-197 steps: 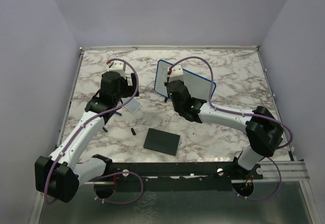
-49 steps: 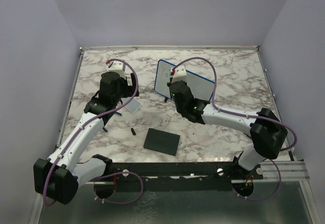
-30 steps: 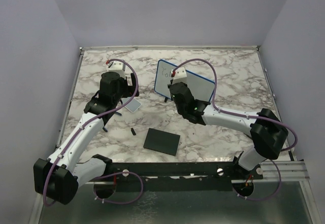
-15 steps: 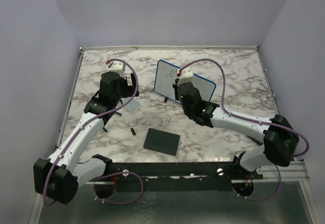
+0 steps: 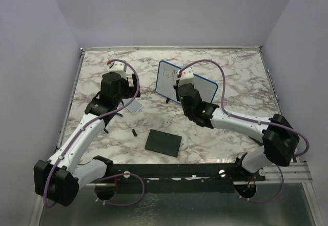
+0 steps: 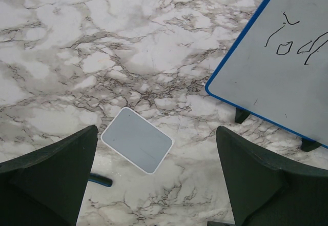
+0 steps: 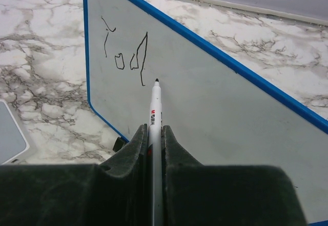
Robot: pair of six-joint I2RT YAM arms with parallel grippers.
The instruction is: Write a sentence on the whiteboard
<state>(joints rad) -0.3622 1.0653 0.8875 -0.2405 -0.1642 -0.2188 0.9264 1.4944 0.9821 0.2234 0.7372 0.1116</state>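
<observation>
Whiteboard, a white rectangular board with a thin blue rim, stands propped on its small black feet toward the far middle of the grey-veined marble tabletop. The thin dark marker strokes at its upper left read roughly "Tod" so far (the last one trails downward). A second ago the right gripper was just right of the visible letters; it has since shifted slightly rightward. Its jaws are pinched tight on a slim white marker pen, whose tip sits just right of the last stroke; contact I cannot tell. The sentence looks barely begun. The left gripper hangs wide open and empty above a small pale grey-edged tile.
</observation>
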